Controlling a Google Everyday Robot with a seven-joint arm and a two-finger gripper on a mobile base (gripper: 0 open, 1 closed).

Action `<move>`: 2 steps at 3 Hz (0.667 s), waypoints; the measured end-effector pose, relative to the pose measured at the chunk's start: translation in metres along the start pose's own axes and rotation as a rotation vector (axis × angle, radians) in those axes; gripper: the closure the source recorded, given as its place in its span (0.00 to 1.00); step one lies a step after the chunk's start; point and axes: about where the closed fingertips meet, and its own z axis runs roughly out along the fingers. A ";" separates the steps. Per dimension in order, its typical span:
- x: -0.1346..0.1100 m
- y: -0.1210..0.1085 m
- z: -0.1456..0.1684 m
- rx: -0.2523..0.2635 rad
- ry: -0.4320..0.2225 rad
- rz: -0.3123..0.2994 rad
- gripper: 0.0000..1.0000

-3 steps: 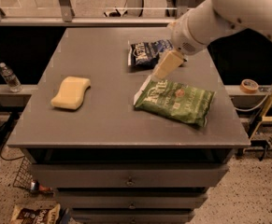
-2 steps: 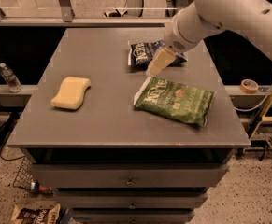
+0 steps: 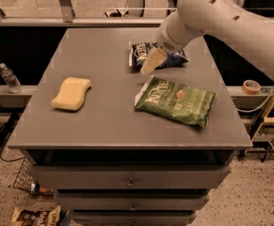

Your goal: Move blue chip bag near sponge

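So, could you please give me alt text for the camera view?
A white robot arm holds its pincer over a blue chip bag at the back of a grey table. A larger green chip bag lies just in front, and a yellow sponge sits to the left.

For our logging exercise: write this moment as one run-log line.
gripper: at blue chip bag | sponge: far left, apart | green chip bag: nearer camera

Observed: blue chip bag [image 3: 137, 52] dark navy, white lettering; sponge [image 3: 71, 93] pale yellow; green bag [image 3: 176, 100] white-lettered; desk [image 3: 103, 121] grey; end effector [image 3: 153, 61] cream, over the blue chip bag.
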 end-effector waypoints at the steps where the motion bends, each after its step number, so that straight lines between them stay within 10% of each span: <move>1: -0.004 0.002 0.018 -0.009 0.024 -0.008 0.00; 2: -0.012 0.006 0.029 -0.021 0.038 -0.032 0.00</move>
